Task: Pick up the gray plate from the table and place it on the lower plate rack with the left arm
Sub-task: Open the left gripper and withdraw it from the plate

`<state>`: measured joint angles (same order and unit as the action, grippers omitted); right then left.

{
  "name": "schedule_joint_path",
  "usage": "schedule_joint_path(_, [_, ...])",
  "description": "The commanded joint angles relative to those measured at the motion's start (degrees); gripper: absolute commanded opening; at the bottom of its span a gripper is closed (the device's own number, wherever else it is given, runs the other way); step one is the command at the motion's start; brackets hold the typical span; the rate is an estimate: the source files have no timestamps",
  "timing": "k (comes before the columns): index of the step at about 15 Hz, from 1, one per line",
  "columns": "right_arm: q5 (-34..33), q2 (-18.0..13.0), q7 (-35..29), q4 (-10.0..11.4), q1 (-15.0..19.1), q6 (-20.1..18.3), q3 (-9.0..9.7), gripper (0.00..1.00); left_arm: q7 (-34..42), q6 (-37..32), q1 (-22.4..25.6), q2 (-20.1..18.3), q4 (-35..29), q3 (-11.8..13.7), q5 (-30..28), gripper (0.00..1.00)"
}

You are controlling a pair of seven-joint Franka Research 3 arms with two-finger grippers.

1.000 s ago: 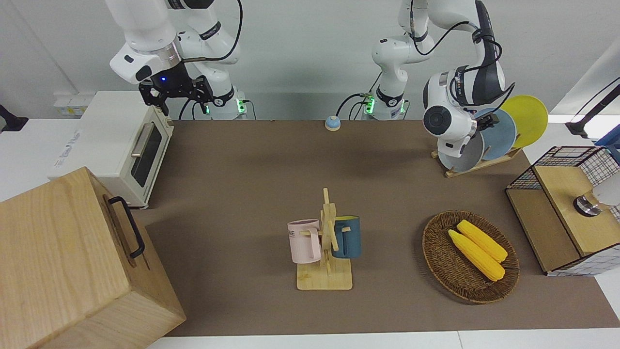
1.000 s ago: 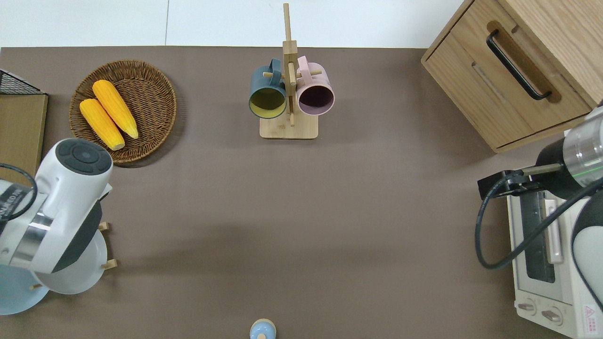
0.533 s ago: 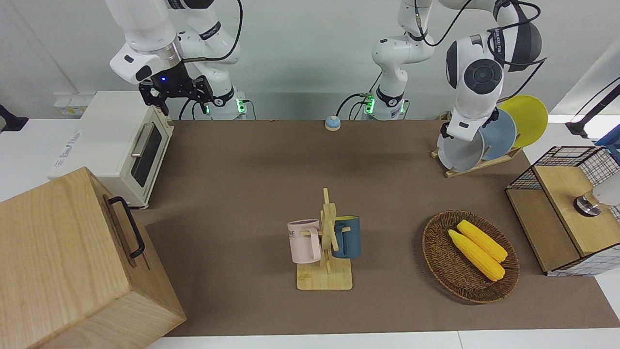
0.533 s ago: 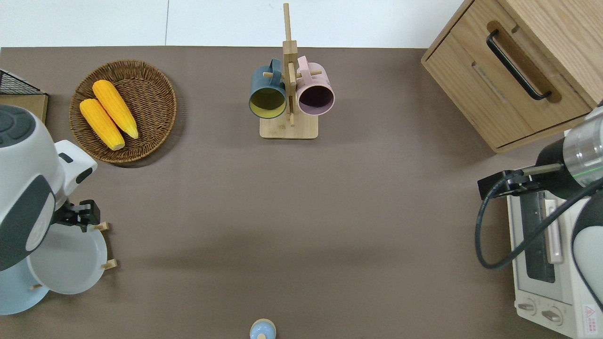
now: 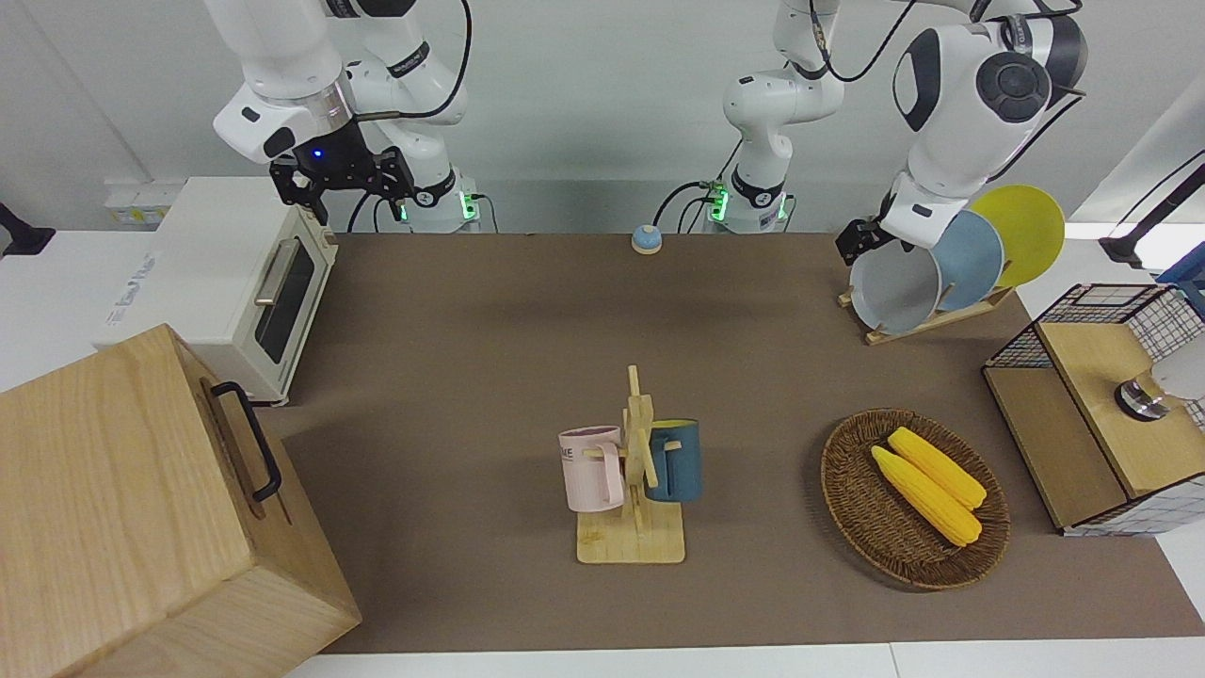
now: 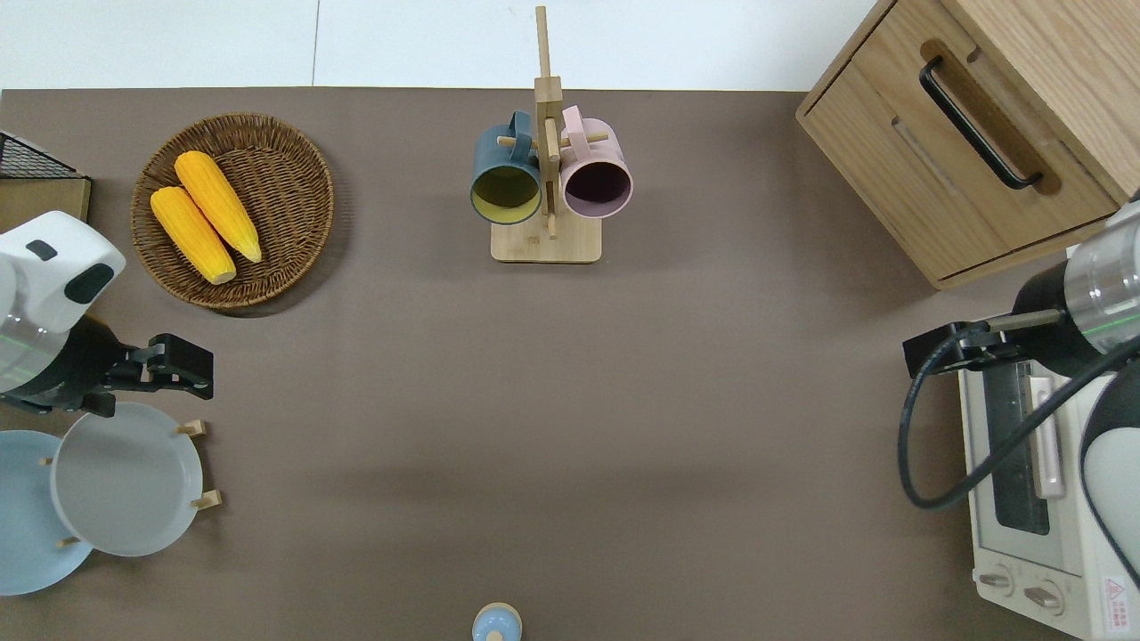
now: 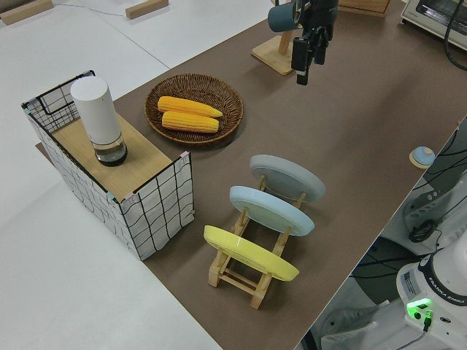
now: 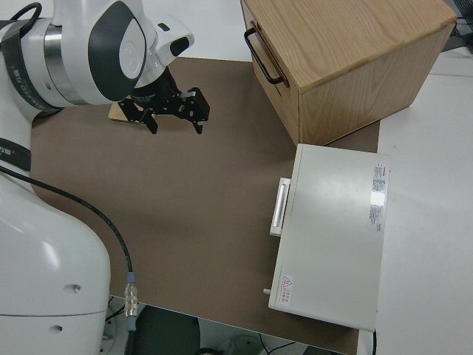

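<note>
The gray plate (image 6: pixel 125 481) stands on edge in the lower plate rack (image 6: pixel 207 500), in the end slot toward the table's middle. It also shows in the front view (image 5: pixel 894 287) and in the left side view (image 7: pixel 288 177). My left gripper (image 6: pixel 191 367) is open and empty, in the air over bare table between the rack and the corn basket, apart from the plate's rim. It also shows in the front view (image 5: pixel 855 241) and the left side view (image 7: pixel 308 65). My right arm is parked, its gripper (image 8: pixel 175 118) open.
A light blue plate (image 7: pixel 271 209) and a yellow plate (image 7: pixel 248 251) fill the rack's other slots. A wicker basket (image 6: pixel 294 133) holds two corn cobs. A mug tree (image 6: pixel 545 245), wooden cabinet (image 6: pixel 899 169), toaster oven (image 5: pixel 202 282), wire crate (image 7: pixel 157 211) and small bell (image 6: pixel 496 623) stand around.
My left arm has lifted and swung away from the rack. Its gripper has come off the gray plate, which stays in its slot. The right arm has not moved.
</note>
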<state>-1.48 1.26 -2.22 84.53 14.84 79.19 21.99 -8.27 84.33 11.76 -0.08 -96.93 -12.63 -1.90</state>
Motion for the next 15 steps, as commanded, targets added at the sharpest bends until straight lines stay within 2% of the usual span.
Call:
schedule_joint_path(1, [-0.4,-0.1,-0.7,-0.3,1.3,-0.6,1.21,0.983,8.5,-1.1,1.1,0.4,3.1,-0.2,-2.4,1.00])
schedule_joint_path(4, [-0.4,-0.1,-0.7,-0.4,1.3,-0.6,1.21,0.983,15.0,-1.1,1.2,0.8,5.6,-0.5,-1.6,1.00])
schedule_joint_path(8, [-0.4,-0.1,-0.7,-0.4,1.3,-0.7,1.13,0.983,15.2,-0.6,0.5,1.0,5.9,-0.7,2.3,1.00])
schedule_joint_path(15, [-0.4,-0.1,-0.7,-0.3,1.3,-0.6,1.21,0.983,14.4,-0.5,0.5,1.1,6.8,-1.2,2.2,1.00])
